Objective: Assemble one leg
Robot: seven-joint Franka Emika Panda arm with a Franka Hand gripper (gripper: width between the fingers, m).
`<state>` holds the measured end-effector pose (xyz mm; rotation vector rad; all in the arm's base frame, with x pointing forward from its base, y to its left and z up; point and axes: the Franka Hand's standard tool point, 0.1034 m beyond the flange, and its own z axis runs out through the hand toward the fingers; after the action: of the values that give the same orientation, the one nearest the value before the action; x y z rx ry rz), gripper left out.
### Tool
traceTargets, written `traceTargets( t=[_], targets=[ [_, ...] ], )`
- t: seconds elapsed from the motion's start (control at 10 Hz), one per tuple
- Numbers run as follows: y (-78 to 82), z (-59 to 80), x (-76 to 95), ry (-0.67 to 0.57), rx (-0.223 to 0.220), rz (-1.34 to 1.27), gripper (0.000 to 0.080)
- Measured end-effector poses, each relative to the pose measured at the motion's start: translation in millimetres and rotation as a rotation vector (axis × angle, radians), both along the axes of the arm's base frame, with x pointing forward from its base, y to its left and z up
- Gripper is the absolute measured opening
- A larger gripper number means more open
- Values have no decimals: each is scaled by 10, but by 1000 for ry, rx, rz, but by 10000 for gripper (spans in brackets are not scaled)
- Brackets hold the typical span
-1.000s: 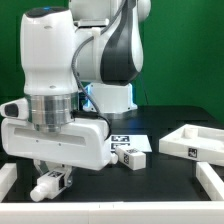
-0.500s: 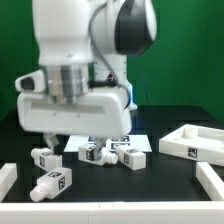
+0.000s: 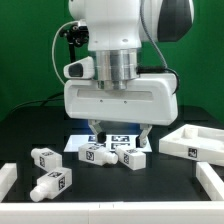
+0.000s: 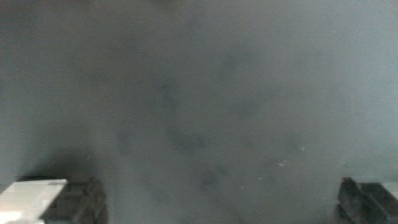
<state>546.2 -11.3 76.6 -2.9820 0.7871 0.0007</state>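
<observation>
Gripper [image 3: 119, 136]: white boxy body under a ribbed metal wrist collar, with two dark fingers [image 3: 146, 133] spread wide and nothing between them; released, hanging above the table's middle. The wrist view gives only a blurred grey field with one finger [image 4: 39, 198] at one edge and its mate at the opposite edge; no part can be made out there. The exterior view alone shows the parts. Marker board [image 3: 122, 138]: thin, flat, white, printed with black tags, lying under the spread fingers. Centre legs [image 3: 96, 154]: two short, chunky white pieces with black-and-white tags, side by side just in front of the board, below the gripper and not touching it. Left leg [image 3: 45, 157]: same make, well apart toward the exterior view's left. Front leg [image 3: 52, 183]: same make, rounded end, nearest the camera. Tray part [image 3: 195, 143]: white, rectangular, with a raised rim around a white hollow, on the exterior view's right. Rails [image 3: 211, 180]: plain white bars at both lower corners. Table [image 3: 170, 185]: matt black.
</observation>
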Motion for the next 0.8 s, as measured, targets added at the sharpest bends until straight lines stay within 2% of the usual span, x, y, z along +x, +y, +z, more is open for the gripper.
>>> traceTargets(
  t=[0.2, 0.3, 0.5, 0.6, 0.8],
  targets=[
    [40, -9, -17, -2, -3, 27, 649],
    [193, -50, -135, -11, -7, 131, 649],
    [461, 7, -315, -19, -13, 330, 649],
    [520, 1, -400, -16, -11, 428, 649],
    [511, -13, -415, -22, -10, 429, 649]
  ],
)
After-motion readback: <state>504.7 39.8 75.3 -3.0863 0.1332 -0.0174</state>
